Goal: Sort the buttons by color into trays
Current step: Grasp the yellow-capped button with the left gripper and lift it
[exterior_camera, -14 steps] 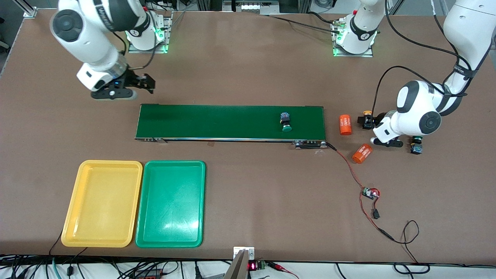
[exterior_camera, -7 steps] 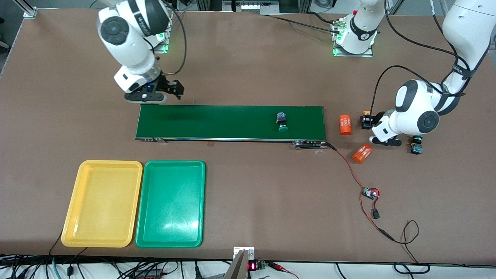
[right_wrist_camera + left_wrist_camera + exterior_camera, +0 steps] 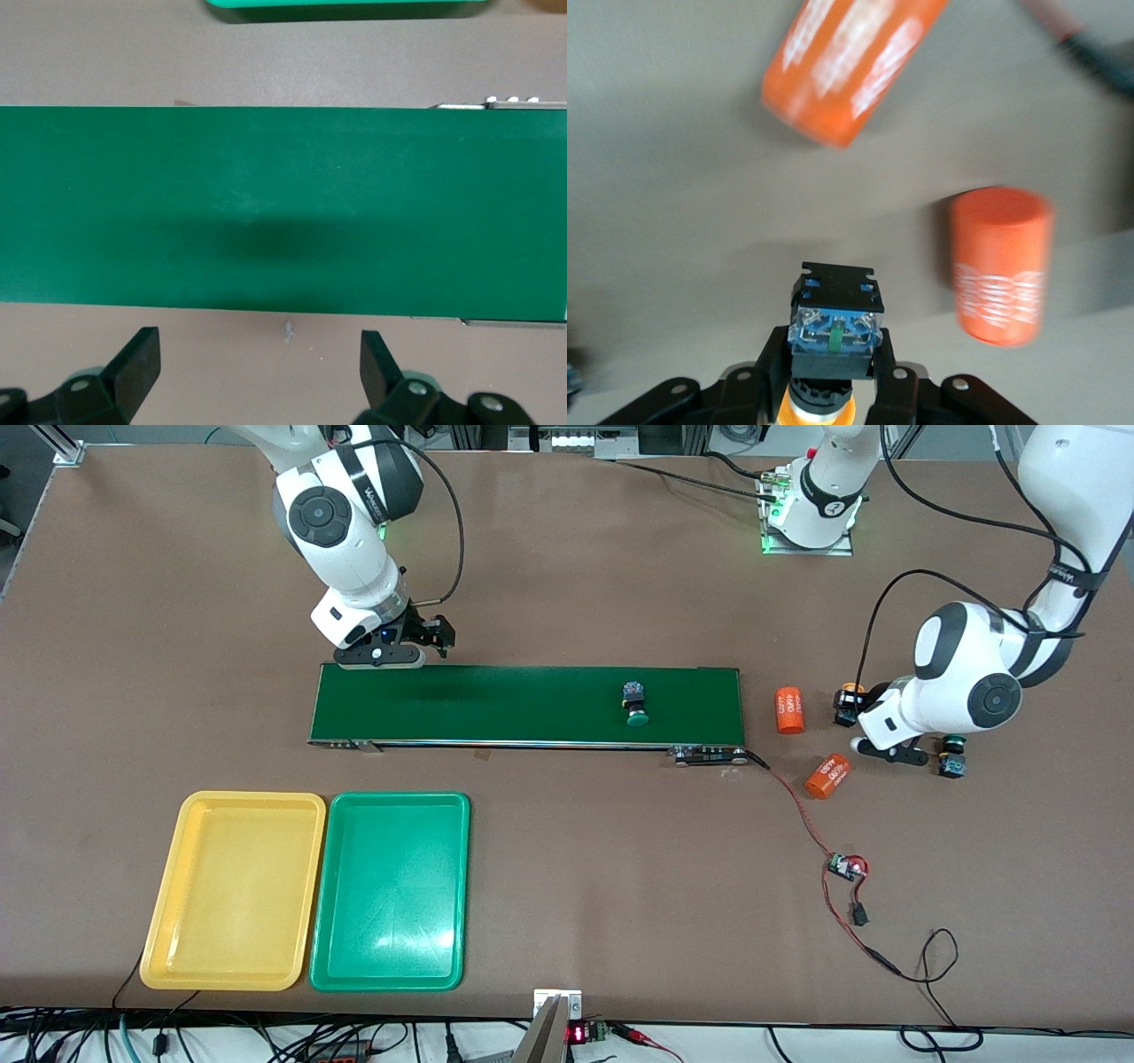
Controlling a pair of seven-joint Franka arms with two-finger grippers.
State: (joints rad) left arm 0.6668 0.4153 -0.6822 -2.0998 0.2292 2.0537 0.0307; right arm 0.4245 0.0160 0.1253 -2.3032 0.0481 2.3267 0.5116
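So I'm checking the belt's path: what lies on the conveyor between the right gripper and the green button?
Nothing: in the front view the conveyor belt is bare between the open right gripper and the green button.

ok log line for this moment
left gripper: shut on yellow button | right gripper: open, at belt edge | green button: on belt

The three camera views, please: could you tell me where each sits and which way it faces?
Front view: high across the table, facing both arms' bases, the conveyor belt and trays.
Left wrist view: on the left arm, facing down; left gripper shut on a yellow button.
Right wrist view: on the right arm, over the belt's edge; right gripper open.
Front and left wrist share the orange cylinders.
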